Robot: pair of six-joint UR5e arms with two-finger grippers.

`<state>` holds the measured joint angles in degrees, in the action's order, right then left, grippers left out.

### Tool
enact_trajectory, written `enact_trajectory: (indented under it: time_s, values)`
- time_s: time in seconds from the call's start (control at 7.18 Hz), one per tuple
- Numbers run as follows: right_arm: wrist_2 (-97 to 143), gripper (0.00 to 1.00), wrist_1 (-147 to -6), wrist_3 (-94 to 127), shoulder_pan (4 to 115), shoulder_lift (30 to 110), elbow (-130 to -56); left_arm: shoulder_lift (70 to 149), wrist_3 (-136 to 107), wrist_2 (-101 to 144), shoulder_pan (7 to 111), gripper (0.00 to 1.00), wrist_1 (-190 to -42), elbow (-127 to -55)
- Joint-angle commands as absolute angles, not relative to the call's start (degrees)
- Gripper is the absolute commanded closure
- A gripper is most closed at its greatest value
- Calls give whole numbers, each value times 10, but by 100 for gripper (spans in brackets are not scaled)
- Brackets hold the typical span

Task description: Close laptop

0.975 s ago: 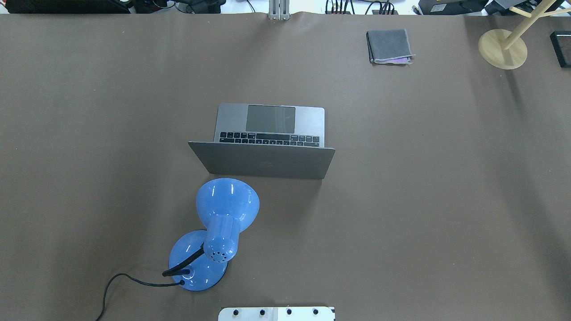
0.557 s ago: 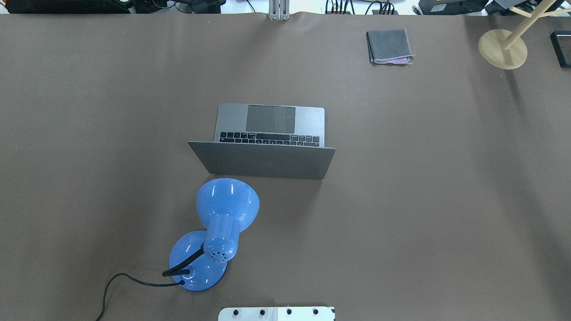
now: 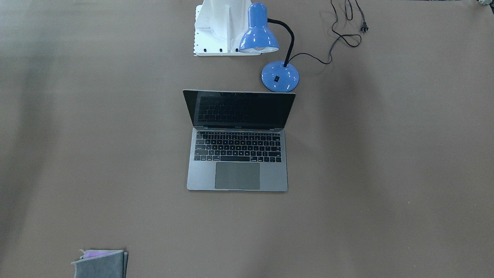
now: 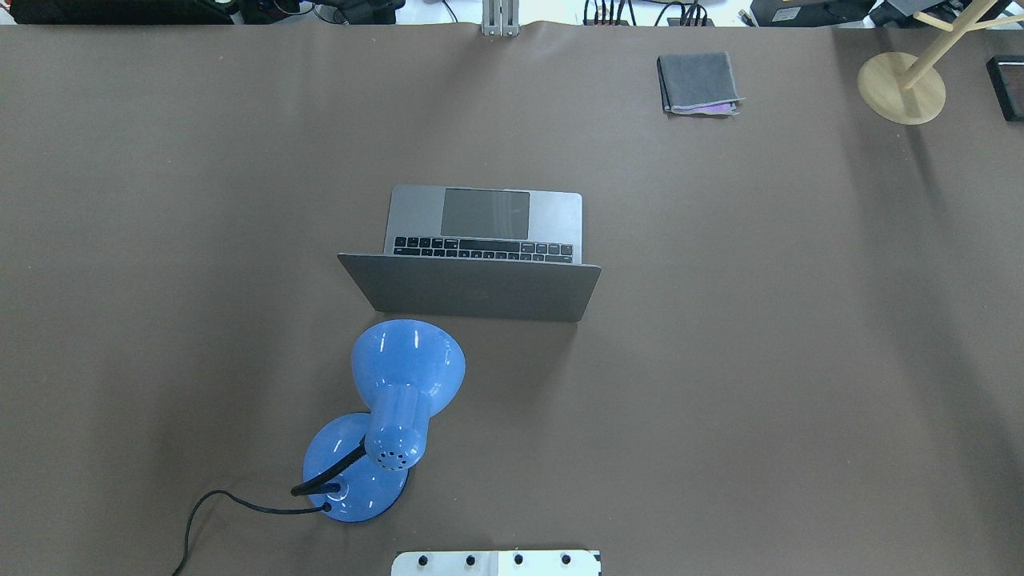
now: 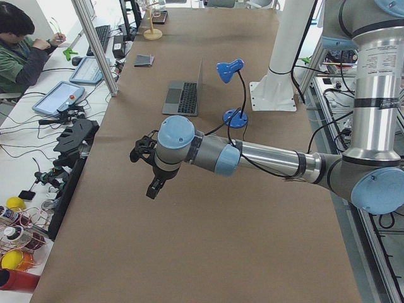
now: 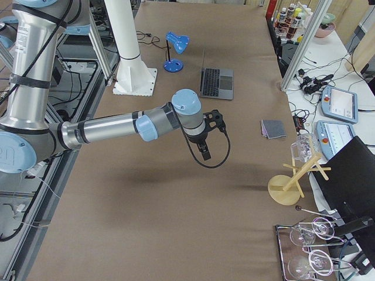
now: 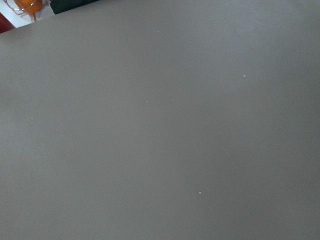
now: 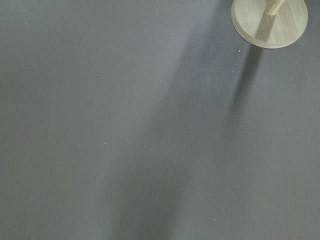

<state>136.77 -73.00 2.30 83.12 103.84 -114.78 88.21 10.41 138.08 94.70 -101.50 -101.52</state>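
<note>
Our left gripper (image 5: pixel 148 167) and right gripper (image 6: pixel 204 149) hang near the bench's two ends. We see them only side-on, so we cannot tell if they are parted or clenched. The laptop (image 4: pixel 480 264) sits mid-bench, lid up, its back toward our edge. Reaching in, we might clip the blue lamp (image 4: pixel 404 376) just behind it. A push on the lid could also skid the laptop toward the far edge.

laptop (image 4: pixel 485 240) open, centre; blue lamp (image 4: pixel 392 400) near it; grey cloth (image 4: pixel 698 82) at far edge
</note>
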Motion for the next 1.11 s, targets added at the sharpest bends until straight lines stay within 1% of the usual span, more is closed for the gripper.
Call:
enact_trajectory:
  time_s: [0.0, 0.14, 0.28, 0.42, 0.56, 0.7, 0.84, 0.98]
  values:
    - [1402, 0, -701, 48, 829, 1041, -1145, 882, 105, 1410, 947, 0, -1029, -1025]
    - [1461, 0, -694, 103, 818, 1041, -1148, 882, 101, 1418, 946, 0, -1052, -1027]
    - [1483, 0, -643, 179, 796, 1041, -1148, 884, 101, 1454, 939, 1, -1085, -1028]
    - [1456, 0, -560, 279, 755, 1041, -1148, 889, 59, 1526, 913, 1, -1117, -1028]
    - [1408, 2, -492, 378, 708, 1039, -1147, 893, -26, 1547, 886, 1, -1162, -1030]
    - [1359, 2, -447, 483, 652, 1030, -1150, 894, -143, 1546, 858, 1, -1239, -1030]
    - [1311, 2, -433, 576, 591, 1020, -1165, 895, -252, 1544, 819, 1, -1305, -1030]
    - [1251, 2, -433, 652, 518, 1020, -1200, 905, -342, 1543, 773, 1, -1328, -1043]
